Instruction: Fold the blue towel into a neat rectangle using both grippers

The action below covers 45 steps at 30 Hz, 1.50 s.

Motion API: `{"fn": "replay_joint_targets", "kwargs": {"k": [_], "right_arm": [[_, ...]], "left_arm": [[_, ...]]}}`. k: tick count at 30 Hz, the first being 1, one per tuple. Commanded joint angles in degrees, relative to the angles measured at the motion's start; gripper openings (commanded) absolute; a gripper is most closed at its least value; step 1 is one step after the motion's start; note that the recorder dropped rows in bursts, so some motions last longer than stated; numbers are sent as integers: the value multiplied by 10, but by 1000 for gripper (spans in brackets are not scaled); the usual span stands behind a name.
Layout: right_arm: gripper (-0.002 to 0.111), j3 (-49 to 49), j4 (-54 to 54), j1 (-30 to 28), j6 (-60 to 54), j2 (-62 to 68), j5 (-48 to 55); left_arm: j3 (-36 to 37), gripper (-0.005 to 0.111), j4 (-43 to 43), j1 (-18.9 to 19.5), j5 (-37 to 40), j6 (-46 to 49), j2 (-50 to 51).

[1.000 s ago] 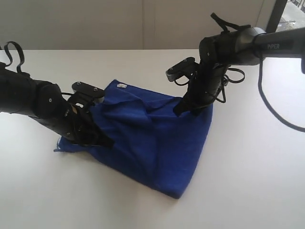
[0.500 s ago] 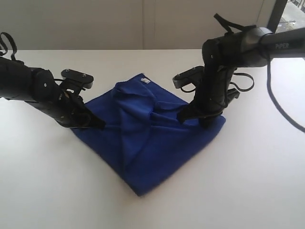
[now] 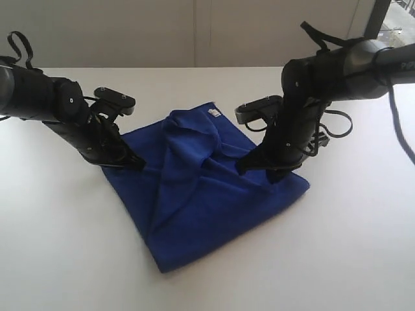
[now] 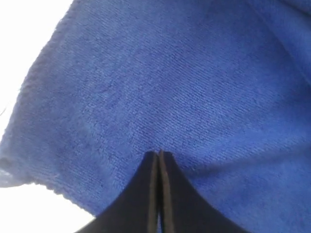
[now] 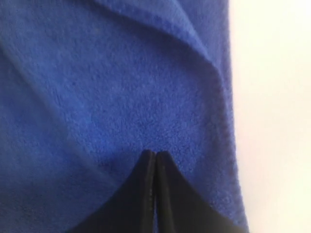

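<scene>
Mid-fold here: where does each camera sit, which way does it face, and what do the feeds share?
Exterior view: off the arms, above the table, looking down at the blue towel; both arms, left gripper and right gripper show.
Left wrist view: on the left arm, looking along its closed fingers onto the towel.
Right wrist view: likewise on the right arm.
Shared: all show the towel.

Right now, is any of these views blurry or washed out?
Exterior view: evenly lit, blue towel sharp. Left wrist view: weave crisp, table blown out white, left gripper a black silhouette. Right wrist view: softer focus, table equally white.
</scene>
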Motion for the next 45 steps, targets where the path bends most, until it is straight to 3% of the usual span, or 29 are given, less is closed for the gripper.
{"fn": "replay_joint_targets", "kwargs": {"k": [1, 6, 13, 24, 29, 34, 39, 45], "right_arm": [[0, 2, 0, 1, -22, -26, -46], [0, 2, 2, 1, -65, -23, -71], [0, 2, -49, 1, -60, 11, -23], [0, 63, -50, 1, -10, 17, -54], [0, 95, -49, 2, 30, 3, -60], [0, 134, -45, 3, 76, -28, -69], [0, 180, -22, 9, 93, -54, -86], [0, 223, -10, 60, 132, -86, -131]], "left_arm": [[6, 0, -6, 0, 96, 1, -37], [7, 0, -14, -16, 158, 1, -58], [8, 0, -21, -50, 150, 0, -33], [13, 0, -15, -49, 88, -5, 18], [11, 0, 26, -46, 78, -5, 24], [-16, 0, 27, -20, 74, -12, 36], [-47, 0, 27, -18, 68, -9, 64], [-99, 0, 27, -18, 65, -9, 98]]}}
